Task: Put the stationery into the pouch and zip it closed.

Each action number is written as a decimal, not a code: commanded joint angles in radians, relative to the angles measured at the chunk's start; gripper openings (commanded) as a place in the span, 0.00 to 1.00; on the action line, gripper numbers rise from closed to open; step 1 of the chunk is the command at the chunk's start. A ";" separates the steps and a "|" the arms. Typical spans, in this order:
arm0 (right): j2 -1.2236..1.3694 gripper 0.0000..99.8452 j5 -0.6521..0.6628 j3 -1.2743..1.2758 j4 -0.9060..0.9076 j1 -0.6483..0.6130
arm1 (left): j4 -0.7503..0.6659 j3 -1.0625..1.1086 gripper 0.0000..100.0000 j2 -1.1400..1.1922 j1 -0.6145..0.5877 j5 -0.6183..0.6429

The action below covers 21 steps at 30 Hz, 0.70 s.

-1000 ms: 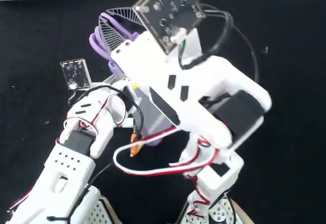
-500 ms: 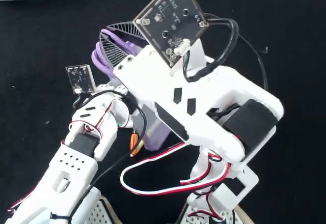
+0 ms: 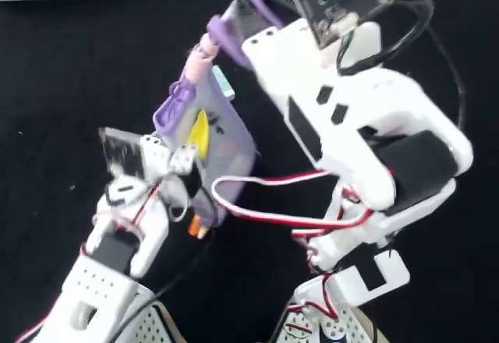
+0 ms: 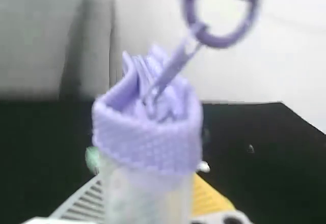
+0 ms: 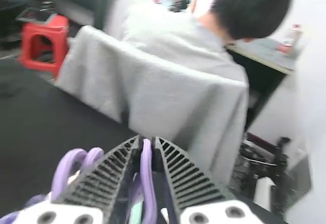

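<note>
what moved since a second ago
The right gripper, jaws shut on the purple loop, swung up toward the table's far edge. That pulled the pouch out from under the arm, so it now stretches tilted between both arms. The left gripper stayed at the pouch's lower end, barely shifting. The black table is as it was.

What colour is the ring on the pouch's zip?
Purple. The ring shows best in the left wrist view.
</note>
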 commanded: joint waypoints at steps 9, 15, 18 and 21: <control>0.119 0.01 0.009 0.012 -0.216 0.261 | 0.049 0.151 0.03 -0.485 0.008 -0.396; 0.163 0.01 0.008 0.010 -0.288 0.394 | 0.049 0.153 0.03 -0.519 -0.001 -0.396; 0.222 0.01 0.008 0.012 -0.348 0.443 | 0.048 0.162 0.03 -0.519 -0.001 -0.396; 0.257 0.01 0.008 -0.004 -0.358 0.451 | 0.041 0.174 0.03 -0.519 -0.001 -0.396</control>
